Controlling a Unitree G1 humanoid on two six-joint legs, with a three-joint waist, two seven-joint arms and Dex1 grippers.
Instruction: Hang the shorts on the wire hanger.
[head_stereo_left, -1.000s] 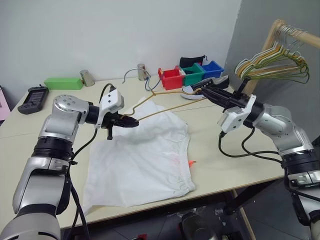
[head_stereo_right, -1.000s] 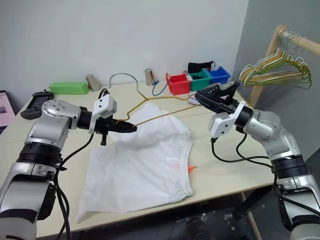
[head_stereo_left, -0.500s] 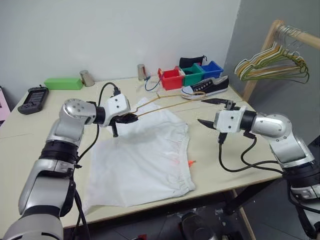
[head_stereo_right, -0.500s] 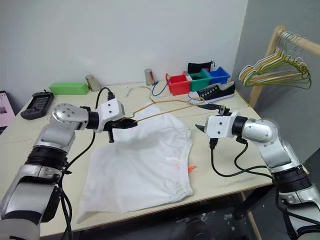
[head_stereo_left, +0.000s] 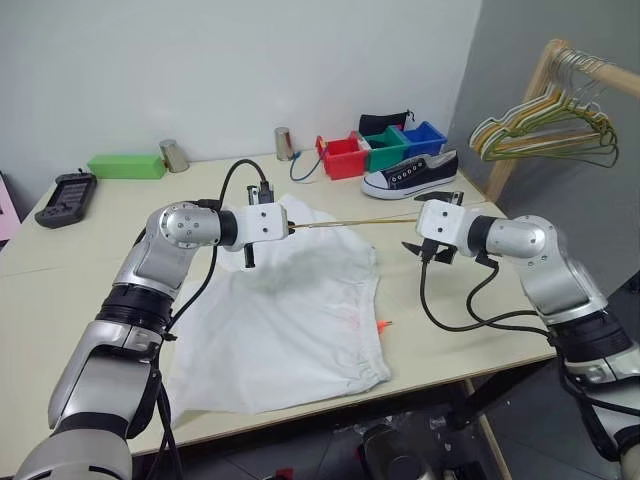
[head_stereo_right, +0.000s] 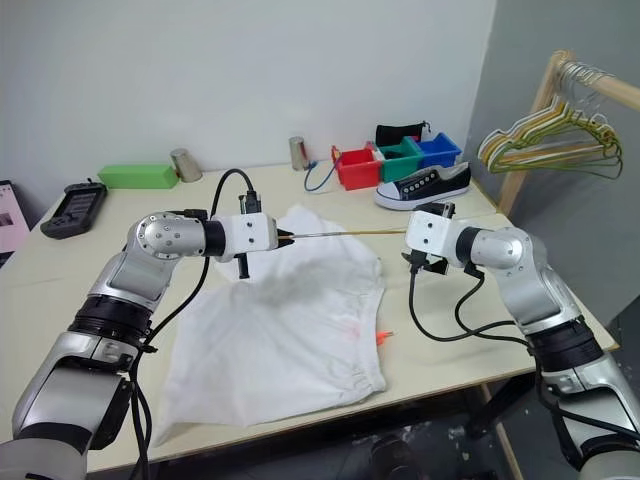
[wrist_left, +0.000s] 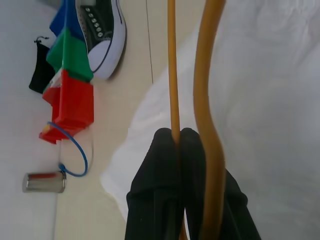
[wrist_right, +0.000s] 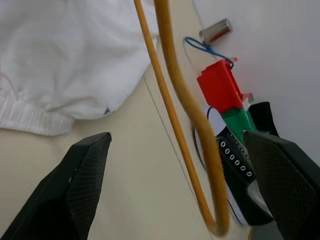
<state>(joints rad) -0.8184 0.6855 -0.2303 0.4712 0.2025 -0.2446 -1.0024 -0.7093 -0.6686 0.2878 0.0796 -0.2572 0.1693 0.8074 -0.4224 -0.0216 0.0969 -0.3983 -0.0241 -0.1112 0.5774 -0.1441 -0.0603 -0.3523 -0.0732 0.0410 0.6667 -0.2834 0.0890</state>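
Shorts (head_stereo_left: 290, 310) lie flat on the table (head_stereo_left: 60, 290), white and spread out, just below and in front of the left gripper (head_stereo_left: 284, 226). None of the cloth is on the wire yet.

The wire hanger (head_stereo_left: 350, 223) is up in the air over the top of the shorts. It stretches like a thin line from the left gripper across to the right gripper (head_stereo_left: 428, 232). A second ago it sat more open, like a triangle, and its hook showed at the back. Now it has been turned so we see it edge-on.

The big change is on the right side. A second ago the right gripper was shut on the far end of the hanger. Now its two black fingers (wrist_right: 82, 175) stand wide apart, and the bent yellow end of the hanger (wrist_right: 200, 145) hangs between them without being squeezed. So I think only the left side carries the hanger now, and the right one is about to close on its end again.

The left gripper (wrist_left: 176, 150) is pinched tight on one yellow wire. The left arm has reached in toward the middle, with its gripper pointing across at the other one. The right arm has come lower and points back at it.
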